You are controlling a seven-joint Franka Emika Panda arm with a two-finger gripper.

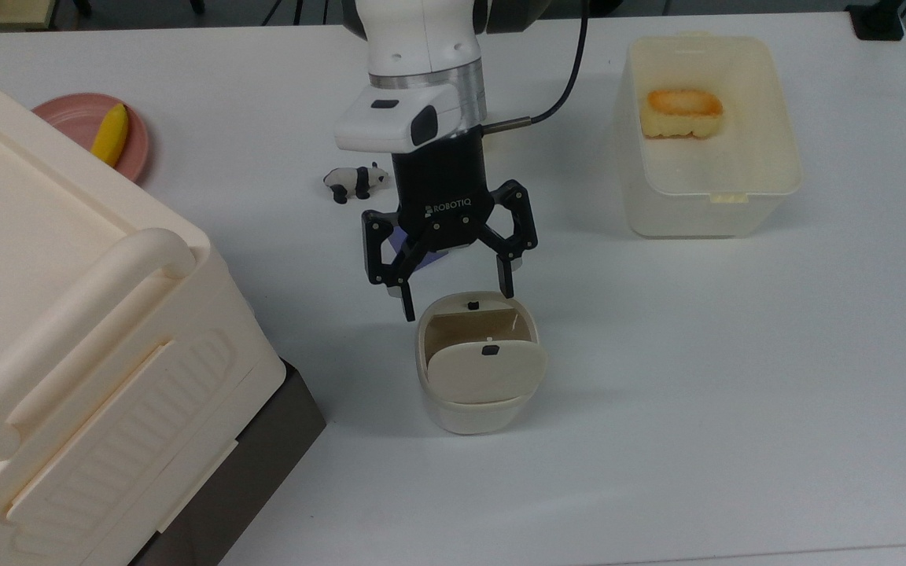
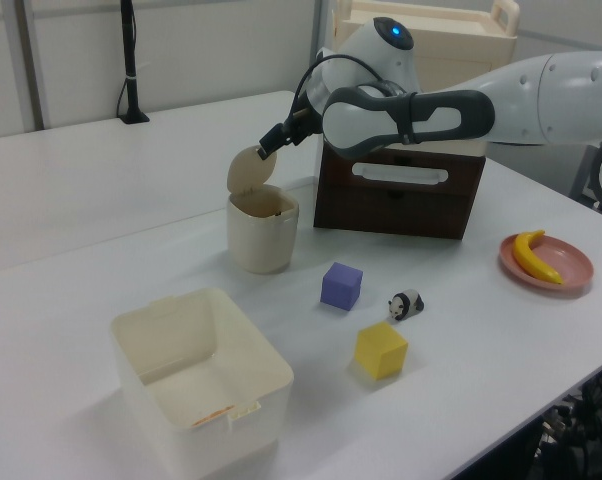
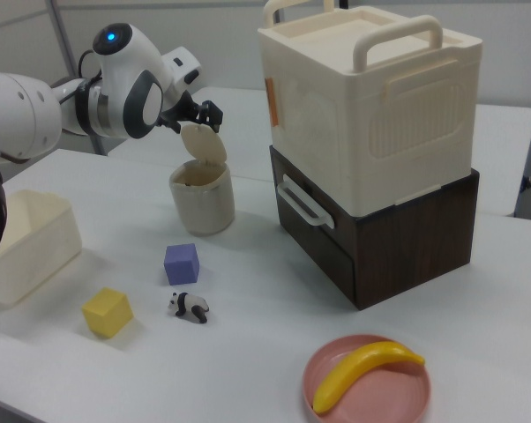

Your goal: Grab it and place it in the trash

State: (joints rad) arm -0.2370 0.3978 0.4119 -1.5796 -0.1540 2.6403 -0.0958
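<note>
Top view first: the white table (image 1: pixel 736 377) spreads across nearly the whole frame, and the big cream box (image 1: pixel 68 338) with its handle takes the left side, sitting on a dark brown drawer unit (image 3: pixel 380 238) that shows best in the right view's centre-right. The white Panda arm (image 1: pixel 421 47) comes down from the top centre of the top view. In the upper right of the top view stands the translucent tub (image 1: pixel 708 196), with an orange-topped sponge-like piece (image 1: pixel 683 112) lying inside it.

Just below centre in the top view is the trash (image 1: pixel 478 409) — a small cream rounded bin, its hinged lid raised so the whole opening is uncovered. Only tan inner wall is visible through that opening; the paper ball cannot be made out, so I cannot tell where it lies. The gripper (image 1: pixel 457 292) hangs just above the bin's far rim, its fingers (image 1: pixel 506 278) spread wide with nothing between them.

In the upper left of the top view a pink plate (image 1: pixel 68 118) carries a yellow banana (image 1: pixel 110 134). Smaller still: a purple cube (image 2: pixel 341 286) and a yellow cube (image 2: pixel 381 350) in the left view's lower centre, and the panda figurine (image 1: pixel 354 181) left of the gripper body in the top view.
</note>
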